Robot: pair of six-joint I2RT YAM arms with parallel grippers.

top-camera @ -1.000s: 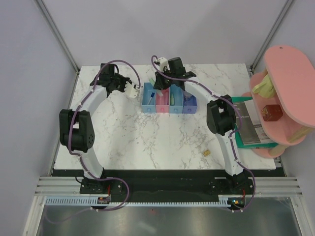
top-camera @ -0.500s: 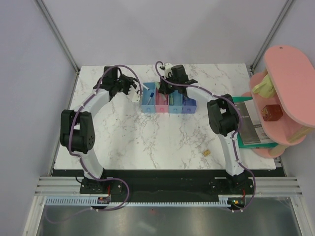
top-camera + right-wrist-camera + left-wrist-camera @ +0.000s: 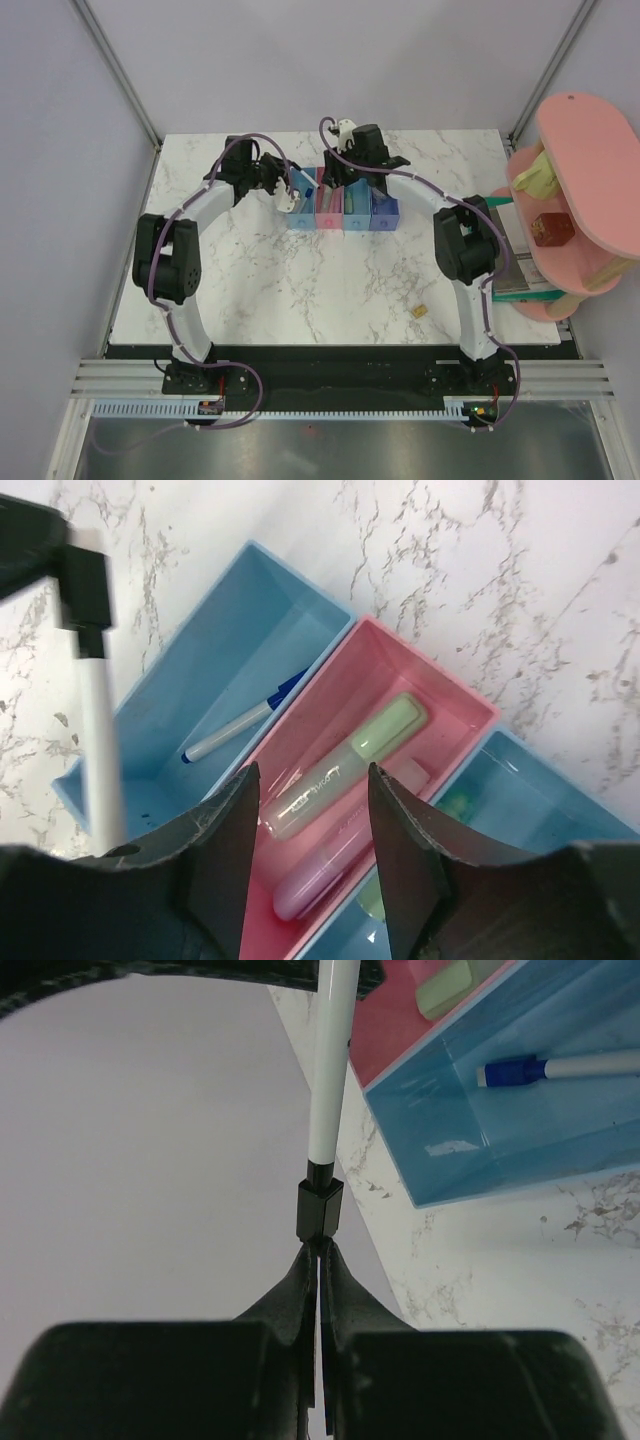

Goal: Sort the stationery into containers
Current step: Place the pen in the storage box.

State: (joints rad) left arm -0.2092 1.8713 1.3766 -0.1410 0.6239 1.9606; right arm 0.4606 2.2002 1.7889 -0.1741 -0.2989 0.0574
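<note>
The four joined bins stand at the table's back middle. My left gripper is shut on a thin pen with a white barrel and a black end. It holds the pen beside the leftmost light blue bin, which holds the blue-tipped marker. My right gripper is open and empty above the pink bin. A pale green bar and a pink bar lie in that bin. A second green bar shows in the third bin. The tan nub lies on the table at the front right.
The big pink shelf stands at the right edge with a brown block on it. The dark green book lies below it. Marble table spreads in front of the bins.
My left gripper has carried the pen rightward to the leftmost blue bin. My right gripper has shifted slightly right and stays over the bins.
</note>
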